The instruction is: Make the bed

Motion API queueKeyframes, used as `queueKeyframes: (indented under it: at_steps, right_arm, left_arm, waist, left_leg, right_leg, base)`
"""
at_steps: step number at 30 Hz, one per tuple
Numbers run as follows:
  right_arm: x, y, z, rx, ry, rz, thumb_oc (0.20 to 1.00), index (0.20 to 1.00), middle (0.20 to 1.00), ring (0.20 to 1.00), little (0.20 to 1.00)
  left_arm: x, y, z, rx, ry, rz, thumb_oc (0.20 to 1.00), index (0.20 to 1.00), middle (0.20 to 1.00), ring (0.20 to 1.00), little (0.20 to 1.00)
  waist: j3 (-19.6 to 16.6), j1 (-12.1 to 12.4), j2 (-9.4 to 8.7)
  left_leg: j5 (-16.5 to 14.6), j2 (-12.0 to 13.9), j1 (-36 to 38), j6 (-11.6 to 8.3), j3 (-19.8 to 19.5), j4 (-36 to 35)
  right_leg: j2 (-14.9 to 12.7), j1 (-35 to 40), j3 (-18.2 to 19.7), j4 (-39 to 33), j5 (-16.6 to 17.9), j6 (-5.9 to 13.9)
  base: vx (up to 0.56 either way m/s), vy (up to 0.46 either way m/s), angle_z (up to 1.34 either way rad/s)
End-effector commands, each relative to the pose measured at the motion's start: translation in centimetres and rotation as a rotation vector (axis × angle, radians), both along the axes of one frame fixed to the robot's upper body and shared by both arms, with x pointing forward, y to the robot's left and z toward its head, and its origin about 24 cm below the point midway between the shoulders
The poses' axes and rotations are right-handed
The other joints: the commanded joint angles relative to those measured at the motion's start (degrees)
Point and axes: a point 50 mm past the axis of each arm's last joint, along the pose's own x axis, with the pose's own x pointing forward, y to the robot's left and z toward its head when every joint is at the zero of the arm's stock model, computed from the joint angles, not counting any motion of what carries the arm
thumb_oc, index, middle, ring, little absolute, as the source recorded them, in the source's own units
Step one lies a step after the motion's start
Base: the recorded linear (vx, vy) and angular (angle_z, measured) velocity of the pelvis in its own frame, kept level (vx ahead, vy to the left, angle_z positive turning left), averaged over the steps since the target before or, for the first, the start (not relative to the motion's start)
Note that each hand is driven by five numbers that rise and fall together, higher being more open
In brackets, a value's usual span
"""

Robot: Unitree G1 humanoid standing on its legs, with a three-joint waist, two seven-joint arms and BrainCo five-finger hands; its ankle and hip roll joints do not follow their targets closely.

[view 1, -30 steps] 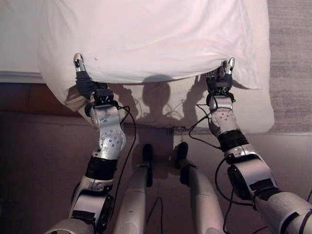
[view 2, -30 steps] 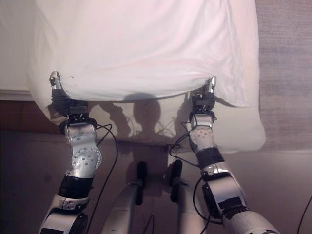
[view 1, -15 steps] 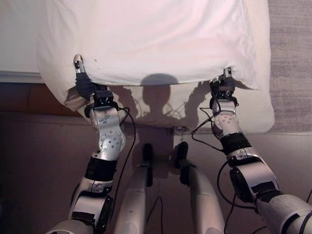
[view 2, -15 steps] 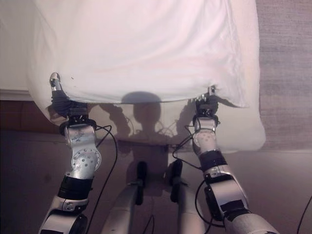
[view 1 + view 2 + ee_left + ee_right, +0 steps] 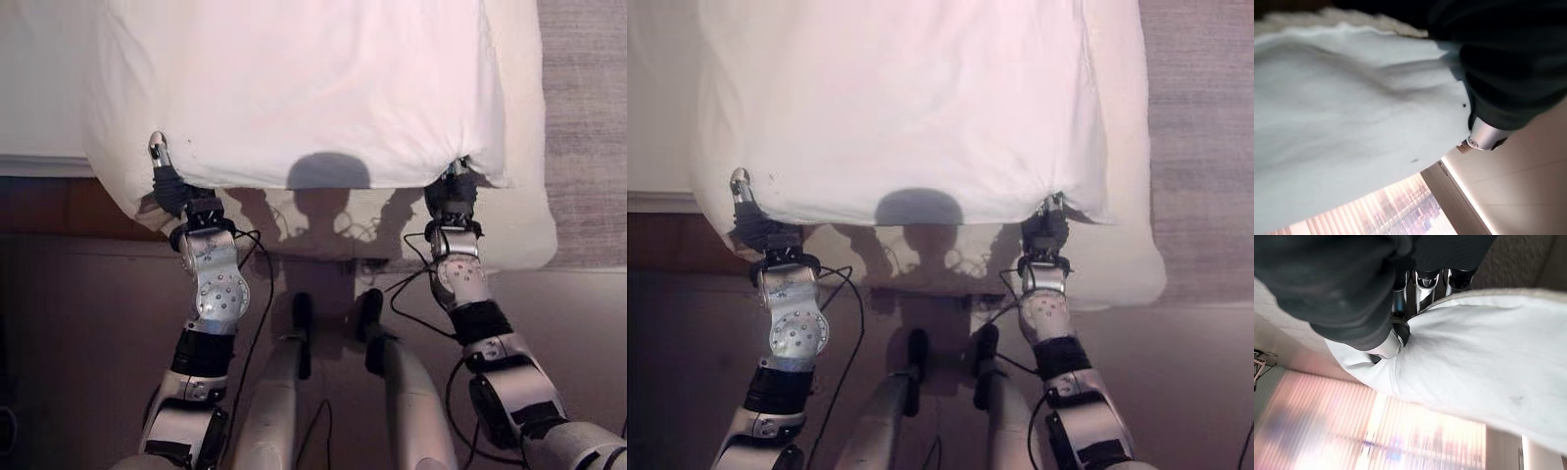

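From the head views we see the white blanket [image 5: 294, 88] spread over the bed [image 5: 524, 230], our left hand [image 5: 167, 181] and right hand [image 5: 451, 191] at its near edge. Our right wrist view adds that the right fingers [image 5: 1422, 284] and thumb pinch the hem. The left wrist view shows its thumb at the cloth but hides its fingers; we cannot tell their grip. Since 1 second ago, the right hand has closed.

Blanket [image 5: 294, 88] atop bed [image 5: 529, 220]
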Motion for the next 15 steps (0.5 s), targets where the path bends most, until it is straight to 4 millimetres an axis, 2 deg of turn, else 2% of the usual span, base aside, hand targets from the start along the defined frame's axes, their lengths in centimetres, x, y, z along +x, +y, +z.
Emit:
queueKeyframes:
  at_steps: [1, 2, 4, 6, 7, 8, 9, 10, 11, 12, 13, 14, 15]
  right_arm:
    - [-2.9, -1.6, -0.8, -0.121, -0.123, -0.077, 0.2, 0.2, 0.2, 0.2, 0.2]
    - [-2.9, -1.6, -0.8, -0.122, -0.12, -0.077, 0.2, 0.2, 0.2, 0.2, 0.2]
    - [-4.0, -1.7, -1.3, -0.119, -0.138, -0.094, 0.2, 0.2, 0.2, 0.2, 0.2]
    - [-4.3, -1.8, -1.7, -0.157, -0.136, -0.087, 0.2, 0.2, 0.2, 0.2, 0.2]
    - [-4.5, -2.1, -2.0, -0.165, -0.133, -0.093, 0.2, 0.2, 0.2, 0.2, 0.2]
    - [-4.7, -2.5, -2.4, -0.182, -0.119, -0.1, 0.2, 0.2, 0.2, 0.2, 0.2]
    - [-4.7, -2.5, -2.4, -0.182, -0.119, -0.1, 0.2, 0.2, 0.2, 0.2, 0.2]
    - [-5.2, -2.5, -2.6, -0.191, -0.127, -0.092, 0.2, 0.2, 0.2, 0.2, 0.2]
    - [-5.2, -2.5, -2.6, -0.191, -0.126, -0.092, 0.2, 0.2, 0.2, 0.2, 0.2]
    - [-5.2, -2.6, -2.6, -0.202, -0.12, -0.094, 0.2, 0.2, 0.2, 0.2, 0.2]
    - [-5.3, -2.7, -2.4, -0.197, -0.131, -0.097, 0.2, 0.2, 0.2, 0.2, 0.2]
    - [-5.3, -2.6, -2.3, -0.195, -0.135, -0.096, 0.2, 0.2, 0.2, 0.2, 0.2]
    - [-5.3, -2.5, -2.1, -0.202, -0.139, -0.087, 0.2, 0.2, 0.2, 0.2, 0.2]
  left_arm:
    - [-2.6, 2.7, -3.9, -0.119, 0.014, 0.158, 0.2, 0.2, 0.2, 0.2, 0.2]
    - [-2.7, 2.7, -4.0, -0.12, 0.015, 0.157, 0.2, 0.2, 0.2, 0.2, 0.2]
    - [-2.9, 2.7, -5.6, -0.156, 0.063, 0.163, 0.2, 0.2, 0.2, 0.2, 0.2]
    - [-3.3, 2.9, -6.0, -0.167, 0.06, 0.183, 0.2, 0.2, 0.2, 0.2, 0.2]
    - [-3.4, 3.0, -6.2, -0.181, 0.064, 0.191, 0.2, 0.2, 0.2, 0.2, 0.2]
    - [-3.7, 3.3, -6.8, -0.179, 0.084, 0.21, 0.2, 0.2, 0.2, 0.2, 0.2]
    - [-3.7, 3.3, -6.8, -0.179, 0.085, 0.21, 0.2, 0.2, 0.2, 0.2, 0.2]
    - [-4.1, 3.6, -6.9, -0.165, 0.085, 0.224, 0.2, 0.2, 0.2, 0.2, 0.2]
    - [-4.2, 3.6, -6.9, -0.165, 0.086, 0.224, 0.2, 0.2, 0.2, 0.2, 0.2]
    - [-4.2, 3.7, -6.5, -0.149, 0.07, 0.229, 0.2, 0.2, 0.2, 0.2, 0.2]
    - [-4.3, 3.9, -6.2, -0.144, 0.053, 0.236, 0.2, 0.2, 0.2, 0.2, 0.2]
    - [-4.3, 4.0, -6.3, -0.146, 0.056, 0.242, 0.2, 0.2, 0.2, 0.2, 0.2]
    - [-4.3, 4.1, -6.5, -0.153, 0.061, 0.244, 0.2, 0.2, 0.2, 0.2, 0.2]
  waist:
    - [-7.0, 0.2, 4.08]
    - [-7.0, 0.0, 4.24]
    - [-6.7, -0.3, 3.63]
    - [-5.9, 0.9, 2.56]
    - [-6.0, 0.9, 1.83]
    - [-6.4, 0.5, 1.0]
    - [-6.5, 0.4, 1.02]
    - [-7.3, 0.2, 0.17]
    - [-7.3, 0.3, 0.13]
    - [-7.4, 0.7, -0.1]
    - [-7.8, 1.0, -0.16]
    - [-7.9, 1.3, -0.22]
    - [-8.0, 1.3, -0.12]
  left_leg:
    - [5.0, -1.9, -2.3, -2.08, -1.7, -3.6]
    - [5.3, -1.8, -2.3, -2.11, -1.9, -3.6]
    - [5.9, -1.0, -0.7, -4.26, -2.1, -2.0]
    - [7.7, -2.7, -0.2, -6.07, -7.6, 1.6]
    - [7.7, -2.7, 0.2, -6.01, -9.0, 1.2]
    - [7.0, -0.1, 1.3, -5.06, -9.5, -1.1]
    - [7.4, -0.1, 1.4, -5.05, -9.6, -1.5]
    - [9.2, 5.9, 4.0, -5.11, -10.1, -8.1]
    - [9.4, 6.0, 4.3, -5.12, -10.0, -8.5]
    - [11.0, 7.9, 4.6, -5.54, -12.4, -11.2]
    - [13.7, 10.4, 6.7, -6.39, -16.8, -17.7]
    - [13.6, 10.1, 7.4, -6.84, -18.9, -18.1]
    - [11.7, 8.4, 7.6, -6.46, -19.9, -16.3]
  right_leg:
    - [-2.1, 3.7, -1.4, -3.4, -1.5, 6.36]
    - [-2.0, 3.9, -1.6, -3.7, -1.3, 6.27]
    - [-1.8, 7.6, -3.0, -5.4, -2.5, 5.45]
    - [-1.2, 9.0, -1.8, -5.5, -2.7, 4.78]
    - [-1.3, 9.5, -1.8, -5.9, -2.6, 4.58]
    - [-1.6, 9.9, -1.7, -6.3, -2.8, 4.62]
    - [-1.6, 9.9, -1.8, -6.5, -2.5, 4.58]
    - [-2.2, 9.9, -1.6, -6.6, -2.6, 5.25]
    - [-2.1, 10.0, -1.5, -6.8, -2.5, 5.23]
    - [-2.3, 9.5, -0.8, -6.3, -2.3, 5.63]
    - [-2.7, 8.2, 0.4, -4.8, -2.1, 6.46]
    - [-3.3, 7.4, 1.3, -4.5, -1.5, 7.01]
    - [-4.2, 7.1, 2.3, -5.1, -0.2, 7.8]
  base:
    - [0.02, -0.185, 0.05]
    - [0.01, -0.21, 0.03]
    - [0.02, -0.156, 0.29]
    - [0.01, -0.084, 0.35]
    - [0.0, -0.074, 0.15]
    - [0.0, -0.063, -0.01]
    - [0.03, 0.018, -0.03]
    - [0.02, 0.048, 0.06]
    - [0.02, 0.124, 0.14]
    - [0.0, 0.28, 0.25]
    - [-0.02, 0.411, 0.21]
    - [-0.05, 0.502, 0.08]
    - [-0.09, 0.478, -0.17]
